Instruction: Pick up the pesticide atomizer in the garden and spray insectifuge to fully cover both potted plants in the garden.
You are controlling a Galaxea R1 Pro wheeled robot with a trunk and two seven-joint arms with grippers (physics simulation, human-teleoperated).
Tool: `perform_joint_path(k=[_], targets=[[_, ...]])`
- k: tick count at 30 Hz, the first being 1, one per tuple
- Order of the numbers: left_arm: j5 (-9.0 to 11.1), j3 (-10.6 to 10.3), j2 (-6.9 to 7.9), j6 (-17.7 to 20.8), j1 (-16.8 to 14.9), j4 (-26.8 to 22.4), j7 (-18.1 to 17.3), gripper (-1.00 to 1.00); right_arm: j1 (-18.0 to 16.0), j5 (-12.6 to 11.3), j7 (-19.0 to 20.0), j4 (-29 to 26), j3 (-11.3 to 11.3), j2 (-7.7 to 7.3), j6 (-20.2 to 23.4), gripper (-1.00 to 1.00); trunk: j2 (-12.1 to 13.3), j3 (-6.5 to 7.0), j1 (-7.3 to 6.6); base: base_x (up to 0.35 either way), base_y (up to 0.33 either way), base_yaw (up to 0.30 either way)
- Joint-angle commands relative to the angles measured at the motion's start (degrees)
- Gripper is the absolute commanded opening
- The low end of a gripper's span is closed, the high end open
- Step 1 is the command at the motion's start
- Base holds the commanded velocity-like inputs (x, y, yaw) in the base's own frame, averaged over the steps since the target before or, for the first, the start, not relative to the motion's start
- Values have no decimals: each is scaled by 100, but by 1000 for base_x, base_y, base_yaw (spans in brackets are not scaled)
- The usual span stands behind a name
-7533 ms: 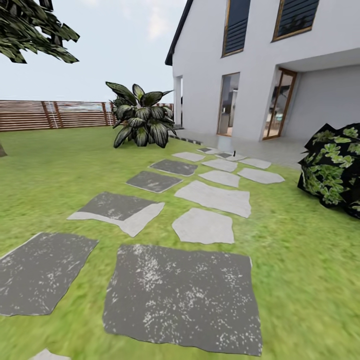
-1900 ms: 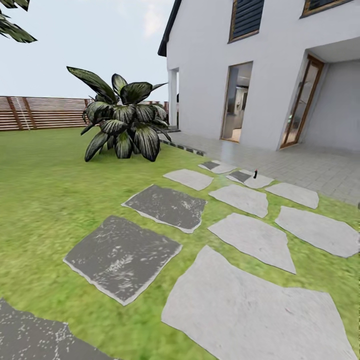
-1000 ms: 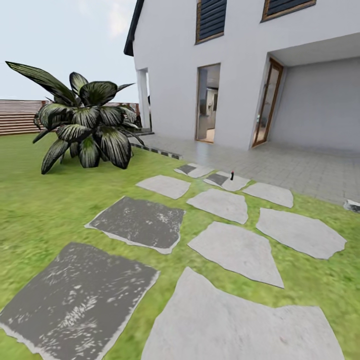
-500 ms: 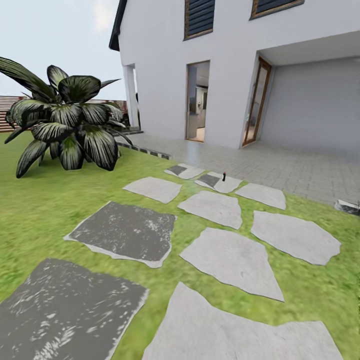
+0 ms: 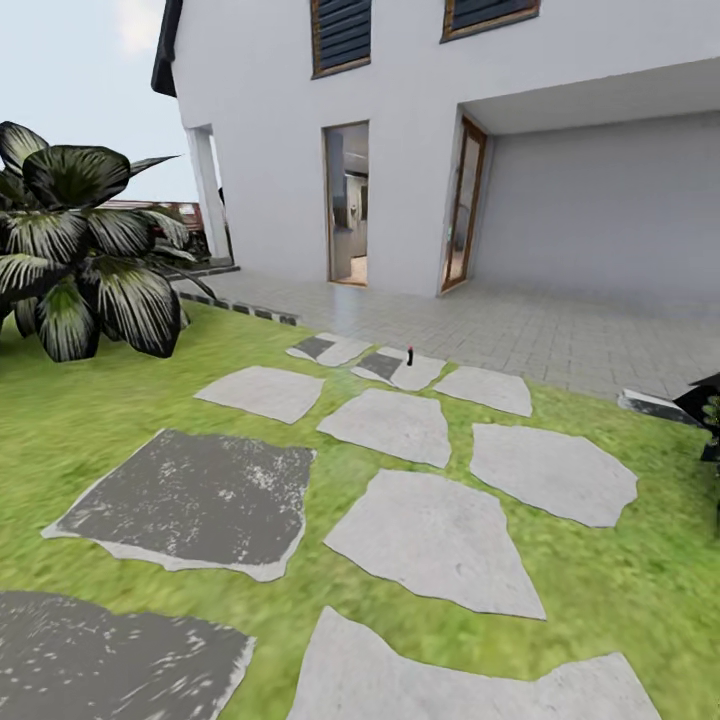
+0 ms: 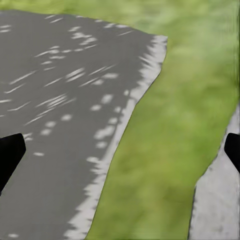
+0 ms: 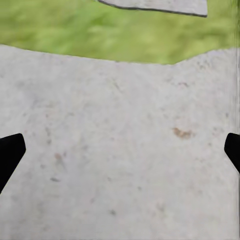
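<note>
A tiny dark upright object with a red top [image 5: 410, 352] stands on a far stepping stone near the terrace; it is too small to tell whether it is the atomizer. The two potted plants are partly in view. My left gripper [image 6: 120, 150] is open, its black fingertips [image 6: 10, 152] wide apart over a dark grey stone [image 6: 55, 125] and grass, nothing between them. My right gripper [image 7: 120, 150] is open too, its fingertips [image 7: 10, 152] spread above a pale stone slab [image 7: 120, 140].
Pale and dark stepping stones [image 5: 435, 535] cross the lawn [image 5: 90, 420] toward a grey paved terrace [image 5: 540, 335] and the white house [image 5: 420, 150] with open doorways. A big striped-leaf plant [image 5: 80, 260] grows at left. Dark foliage [image 5: 710, 405] pokes in at the right edge.
The whole view has shifted: the camera has moved forward and turned right. The striped plant has slid to the left edge and the house looms nearer. Both grippers remain open.
</note>
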Motion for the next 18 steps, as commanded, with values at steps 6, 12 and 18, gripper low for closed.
perform_joint_path(k=[6,12,18], targets=[[6,13,-1,-19,-2,4,0,100,-1,1,-2,-1,-4,1,-12,100,-2,-5,3,339,0,-263],[6,13,-2,-19,-2,5,0,100,-1,1,-2,-1,-4,1,-12,100,-2,-5,3,339,0,-263],[6,13,-4,-19,-2,5,0,100,-1,1,-2,-1,-4,1,-12,100,-2,-5,3,339,0,-186]])
